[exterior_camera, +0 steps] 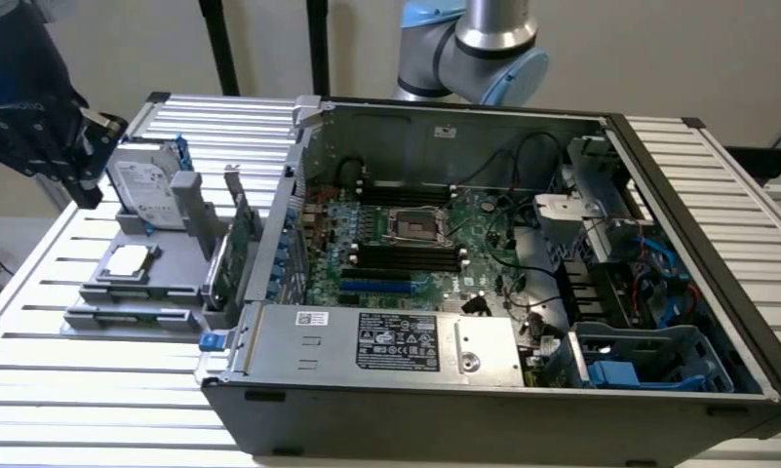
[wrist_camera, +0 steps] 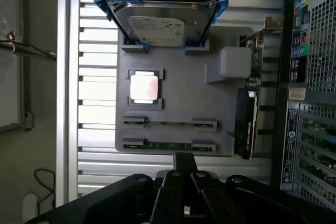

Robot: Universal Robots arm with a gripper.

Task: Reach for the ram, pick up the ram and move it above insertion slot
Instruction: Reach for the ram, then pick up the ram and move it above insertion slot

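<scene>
Your gripper (wrist_camera: 184,157): fingers closed together, empty | position: above the grey tray (wrist_camera: 220,108), touching nothing | ram (wrist_camera: 168,145): lying in tray slot

We hold our black metal gripper (exterior_camera: 86,187), jaws pressed together, at ten o'clock in the exterior view, our grey-and-blue arm joint (exterior_camera: 484,47) at twelve.

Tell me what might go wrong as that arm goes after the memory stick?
The gripper hangs shut near the gray holder; lowered like that, it might press onto the ram rather than straddle it. A second ram stick lies parallel close by, so a finger could catch it. The expansion card stands beside both and might get bumped.
</scene>
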